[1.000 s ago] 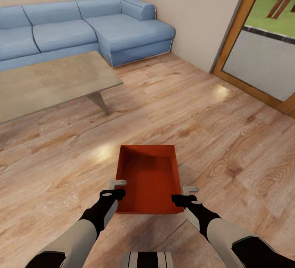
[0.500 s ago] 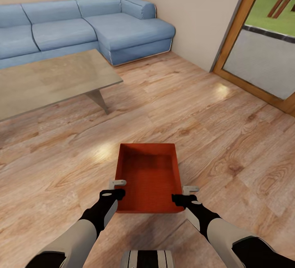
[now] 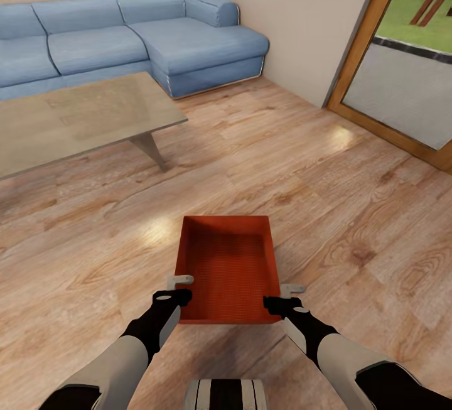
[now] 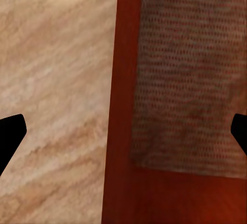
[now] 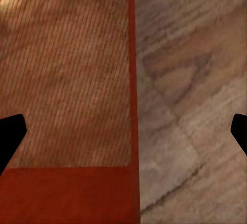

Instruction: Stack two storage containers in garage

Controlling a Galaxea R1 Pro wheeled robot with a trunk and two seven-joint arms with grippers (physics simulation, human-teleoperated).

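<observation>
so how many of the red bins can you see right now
1. The red bin sits between the left hand and right hand, over the wood floor. The second one may be out of frame.

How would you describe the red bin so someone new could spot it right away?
Start at the blue sofa and the coffee table before it, then look down across the wood floor toward the robot's arms. Between the left gripper and right gripper sits the red-orange bin, open-topped, the single bright red thing.
</observation>
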